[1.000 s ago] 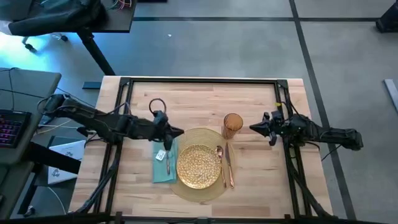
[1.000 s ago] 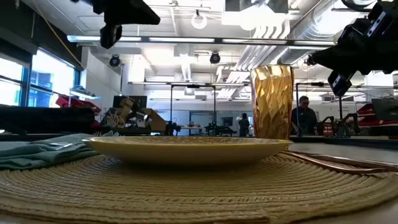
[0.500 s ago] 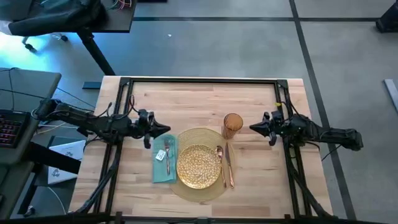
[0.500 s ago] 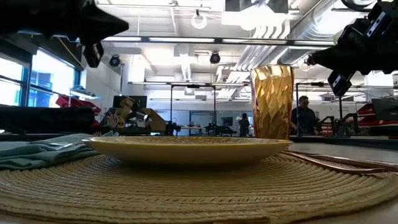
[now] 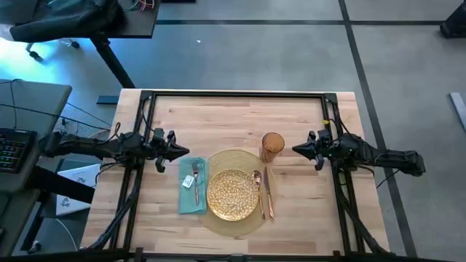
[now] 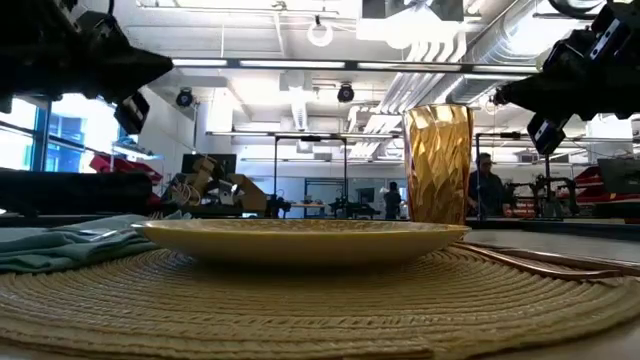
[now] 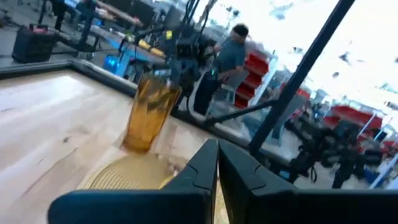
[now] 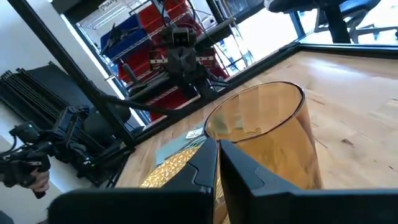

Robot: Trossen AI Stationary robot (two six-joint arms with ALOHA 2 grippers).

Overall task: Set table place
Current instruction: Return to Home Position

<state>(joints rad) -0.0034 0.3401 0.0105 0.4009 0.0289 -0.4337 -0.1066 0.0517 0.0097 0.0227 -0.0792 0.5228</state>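
The place lies at the middle of the table (image 5: 240, 113). A gold plate (image 5: 233, 193) sits on the round placemat (image 5: 234, 218). The teal napkin (image 5: 191, 198) bears the fork (image 5: 196, 182) on the plate's left. Spoon (image 5: 258, 191) and knife (image 5: 269, 193) lie on its right, and the amber cup (image 5: 272, 145) stands upright beyond them. My left gripper (image 5: 186, 151) hangs shut over bare wood, left of the napkin's far end. My right gripper (image 5: 295, 151) hangs shut just right of the cup. Neither touches anything.
The black rail frame (image 5: 233, 94) runs along the table's far edge and down both sides under the arms. A grey desk with a keyboard (image 5: 14, 149) stands off the left edge. Bare wood lies beyond the cup and at the near right corner (image 5: 313, 218).
My left gripper has drawn back toward the table's left edge, from over the napkin's far end to the bare wood left of it, staying shut. The fork and napkin lie as before.
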